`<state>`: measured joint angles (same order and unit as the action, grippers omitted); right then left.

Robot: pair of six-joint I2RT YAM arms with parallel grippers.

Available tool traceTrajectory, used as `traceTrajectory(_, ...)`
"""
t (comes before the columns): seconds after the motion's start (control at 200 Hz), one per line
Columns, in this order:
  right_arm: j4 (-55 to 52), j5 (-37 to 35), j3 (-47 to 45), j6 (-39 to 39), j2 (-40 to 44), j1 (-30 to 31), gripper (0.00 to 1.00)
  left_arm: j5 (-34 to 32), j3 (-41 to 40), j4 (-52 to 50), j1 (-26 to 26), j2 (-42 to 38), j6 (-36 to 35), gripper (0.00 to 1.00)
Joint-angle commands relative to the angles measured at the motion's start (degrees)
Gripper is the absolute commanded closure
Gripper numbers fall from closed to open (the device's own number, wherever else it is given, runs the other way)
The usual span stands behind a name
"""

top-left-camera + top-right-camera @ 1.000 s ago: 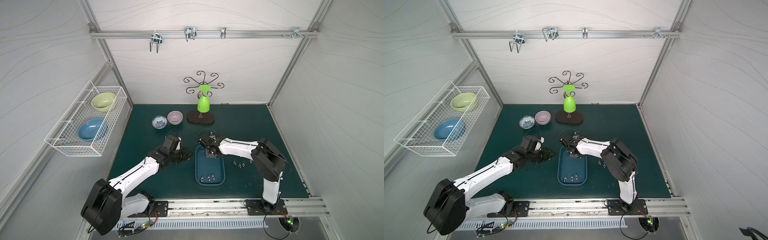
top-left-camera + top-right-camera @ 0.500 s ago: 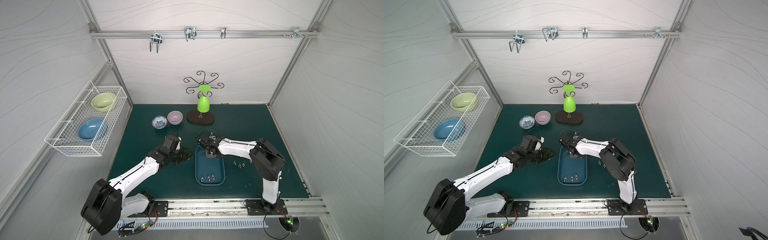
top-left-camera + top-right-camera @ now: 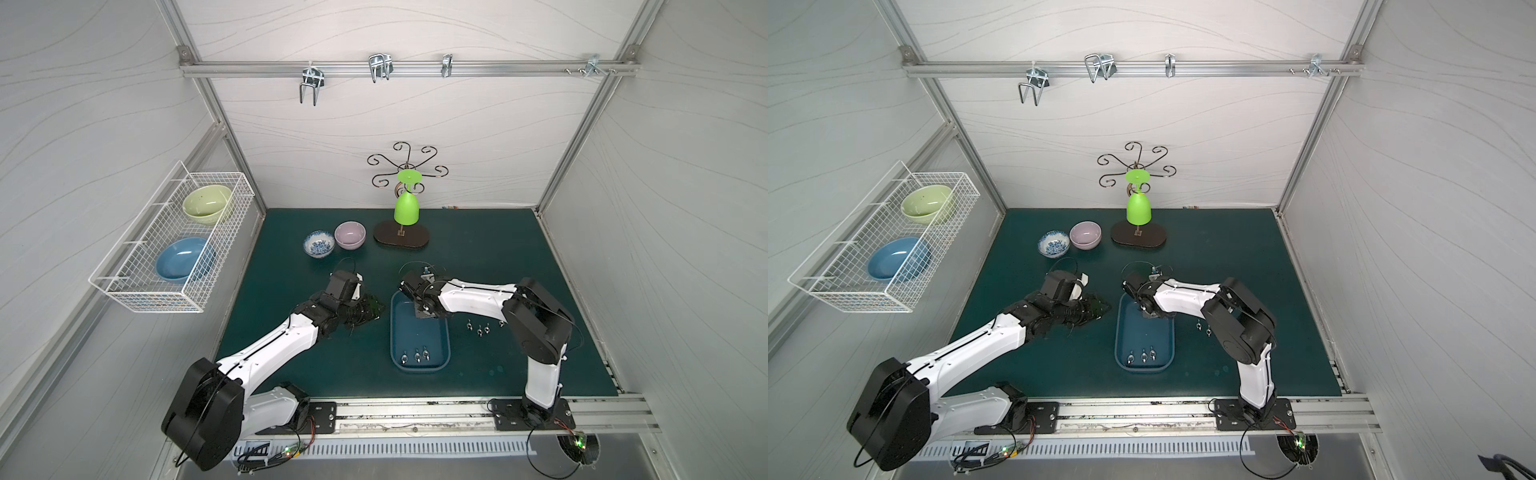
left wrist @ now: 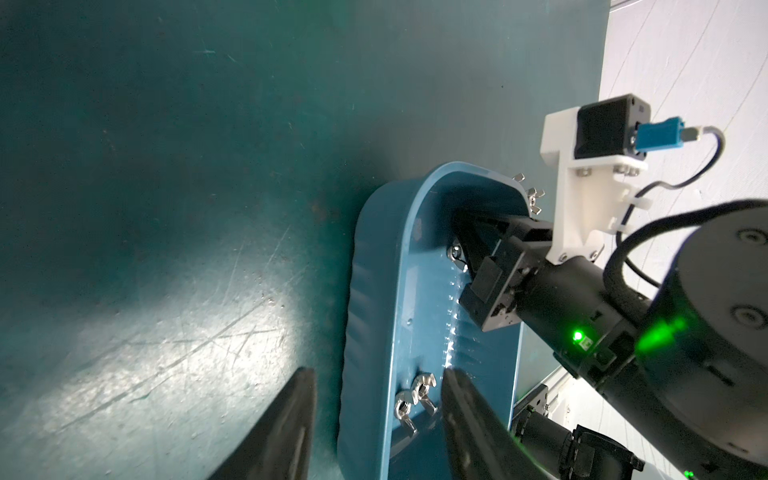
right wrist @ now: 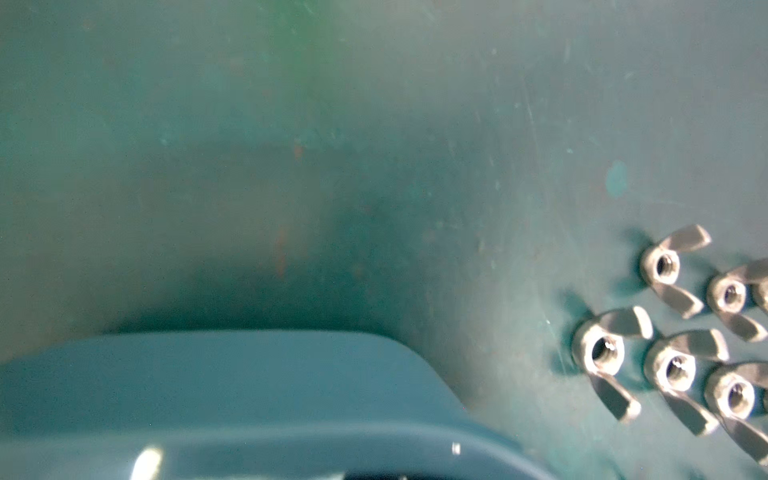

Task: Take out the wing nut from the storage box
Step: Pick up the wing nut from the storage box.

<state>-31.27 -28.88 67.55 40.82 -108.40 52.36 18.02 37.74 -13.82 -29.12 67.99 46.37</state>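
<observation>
The blue storage box [image 3: 419,368] lies mid-mat in both top views. My right gripper [image 3: 424,314] reaches down into its far end. In the left wrist view its jaws [image 4: 459,241] are shut, with a silver wing nut [image 4: 456,253] at their tips. Three more wing nuts [image 3: 415,355] lie at the box's near end. My left gripper [image 3: 369,309] hovers just left of the box, open; its dark fingers [image 4: 286,424] frame the box's wall [image 4: 365,332]. The right wrist view shows only the box's rim [image 5: 249,374], not the jaws.
Several wing nuts [image 3: 478,328] lie on the mat right of the box, also close up [image 5: 673,332]. Two small bowls [image 3: 334,243] and a cup stand with a green cup [image 3: 406,208] stand at the back. A wire basket [image 3: 174,245] hangs on the left wall.
My right gripper's jaws have closed inside the box's far end. Both arms have barely moved.
</observation>
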Motion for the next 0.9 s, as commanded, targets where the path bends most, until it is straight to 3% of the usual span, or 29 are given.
traceTrajectory(0.0, -0.18, 1.96, -1.63, -0.98, 2.84, 1.17, 1.00, 0.77, 0.39, 2.69, 0.25, 0.58, 0.52, 0.48)
traceTrajectory(0.245, -0.01, 5.63, -0.27, -2.57, 6.26, 2.88, 1.00, 1.48, 3.81, 1.75, -0.68, 1.65, 0.24, 0.48)
traceTrajectory(0.45, -2.10, 3.60, -0.99, -3.10, 11.79, 2.35, 1.00, 0.98, 4.96, 1.85, -1.86, 1.30, 0.87, 0.48)
traceTrajectory(0.715, 2.64, 4.72, -7.17, -5.95, 19.97, -7.12, 1.00, -0.09, 11.62, 3.82, -6.43, 7.73, -0.24, 0.48)
traceTrajectory(0.895, 7.44, 5.93, -8.69, -7.73, 19.02, -16.14, 1.00, 0.68, 17.55, 5.97, -9.55, 14.10, -0.56, 0.48)
